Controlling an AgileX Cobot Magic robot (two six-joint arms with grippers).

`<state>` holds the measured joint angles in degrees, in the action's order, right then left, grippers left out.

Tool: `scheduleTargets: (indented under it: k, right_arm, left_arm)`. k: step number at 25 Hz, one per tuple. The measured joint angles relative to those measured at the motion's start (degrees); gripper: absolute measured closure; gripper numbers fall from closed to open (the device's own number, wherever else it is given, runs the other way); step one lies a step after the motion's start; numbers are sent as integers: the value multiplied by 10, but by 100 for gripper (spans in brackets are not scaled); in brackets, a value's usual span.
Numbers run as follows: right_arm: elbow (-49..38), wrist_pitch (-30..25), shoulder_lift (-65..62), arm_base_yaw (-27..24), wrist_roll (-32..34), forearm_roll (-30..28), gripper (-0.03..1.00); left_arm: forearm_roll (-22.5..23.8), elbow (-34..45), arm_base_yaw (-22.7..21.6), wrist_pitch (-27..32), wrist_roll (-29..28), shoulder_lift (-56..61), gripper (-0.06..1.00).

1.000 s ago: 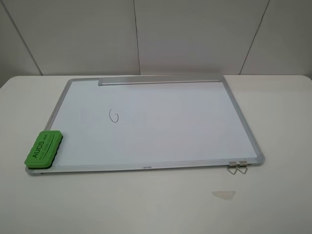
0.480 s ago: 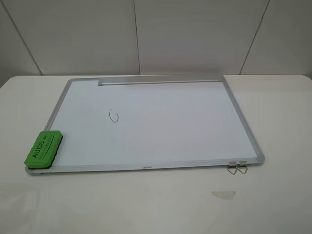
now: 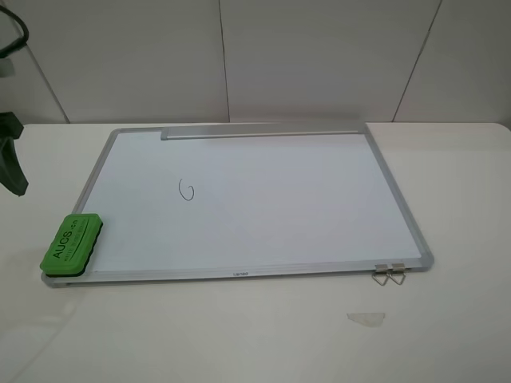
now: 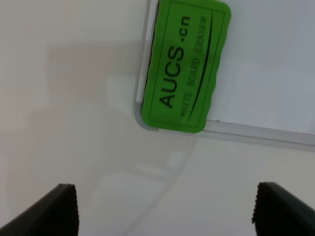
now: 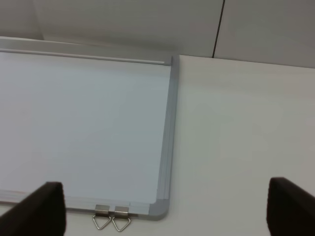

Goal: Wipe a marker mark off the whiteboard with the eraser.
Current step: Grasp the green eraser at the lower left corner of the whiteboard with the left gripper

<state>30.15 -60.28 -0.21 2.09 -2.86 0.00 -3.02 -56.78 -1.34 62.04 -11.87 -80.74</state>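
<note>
The whiteboard [image 3: 279, 199] lies flat on the white table, its grey tray strip [image 3: 263, 130] along the far edge. A small black marker mark [image 3: 187, 190] sits left of the board's middle. The green eraser [image 3: 72, 243] rests on the board's near left corner, overhanging the frame. In the left wrist view my left gripper [image 4: 165, 211] is open, hovering over bare table short of the eraser [image 4: 186, 64]. A dark part of the left arm [image 3: 11, 159] shows at the left edge. My right gripper [image 5: 165, 211] is open and held back from the board, facing its right end.
Two metal hanger clips [image 3: 389, 274] stick out from the board's near right edge, also visible as clips [image 5: 112, 219] in the right wrist view. A scrap of clear tape [image 3: 366, 318] lies on the table in front of them. A white panelled wall stands behind the table.
The left arm has come into the exterior view at the far left edge. Eraser, board and mark have not moved.
</note>
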Motion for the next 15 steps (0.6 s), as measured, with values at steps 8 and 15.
scheduleTargets:
  k: [8, 15]
  right_arm:
    - [0, 0, 0, 0, 0, 0, 15]
    - [0, 0, 0, 0, -1, 0, 15]
  left_arm:
    - [0, 51, 0, -89, 5, -52, 21]
    - [-3, 122, 0, -185, 20, -52, 21]
